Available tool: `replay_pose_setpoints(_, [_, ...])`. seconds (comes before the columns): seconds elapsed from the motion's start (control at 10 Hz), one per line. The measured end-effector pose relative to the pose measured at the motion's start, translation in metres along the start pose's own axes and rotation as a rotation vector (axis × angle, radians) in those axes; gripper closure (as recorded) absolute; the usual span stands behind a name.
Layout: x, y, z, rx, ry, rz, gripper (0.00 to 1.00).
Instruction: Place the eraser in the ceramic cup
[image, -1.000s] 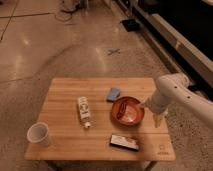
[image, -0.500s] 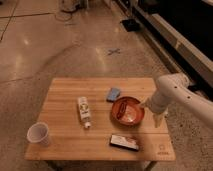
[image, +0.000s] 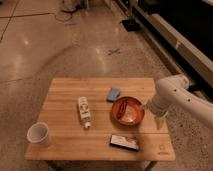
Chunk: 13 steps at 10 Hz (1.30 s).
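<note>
A light wooden desk (image: 65, 95) stands on a speckled, polished floor (image: 45, 45), and the things on it are spread well apart. The eraser (image: 125, 143), a flat dark block with a pale face, lies flat near the front edge of the desk, a little right of the middle and just in front of an orange-red bowl (image: 114, 111). The cup (image: 39, 134), plain white and upright with its mouth open to the top, stands at the front left corner, far from the eraser, and nothing shows inside it. Between them, near the middle of the desk, a white bottle (image: 84, 111) lies on its side, its length running front to back. A small blue block (image: 114, 93) rests flat behind the bowl, close to its far rim. The robot's white arm (image: 175, 92) reaches in from the right, bending down over the right end of the desk. The gripper (image: 160, 124) hangs just beside the bowl's right rim, above the desk top, well away from the cup and apart from the eraser; it is open, and the eraser is not in it. A blue cross (image: 113, 51) is marked on the floor beyond the desk
</note>
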<state>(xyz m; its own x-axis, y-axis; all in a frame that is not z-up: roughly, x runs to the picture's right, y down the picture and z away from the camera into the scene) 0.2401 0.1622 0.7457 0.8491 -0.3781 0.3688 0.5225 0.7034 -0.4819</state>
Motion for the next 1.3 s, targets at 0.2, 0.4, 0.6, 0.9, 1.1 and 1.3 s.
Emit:
replay_pose_setpoints(0.2, [-0.017,0.026,-0.001,-0.029,0.003,0.075,0.2])
replay_pose_setpoints(0.4, [-0.052,0.044,0.002,-0.061,-0.041,0.121,0.2])
replay_pose_setpoints(0.6, [-0.086,0.053,0.005,-0.082,-0.095,0.138,0.2])
replay_pose_setpoints(0.9, [-0.119,0.046,0.015,-0.064,-0.145,0.161,0.2])
replay_pose_setpoints(1.1, [-0.124,0.029,0.024,-0.015,-0.147,0.193,0.2])
replay_pose_setpoints(1.3, [-0.129,0.015,0.034,0.02,-0.152,0.211,0.2])
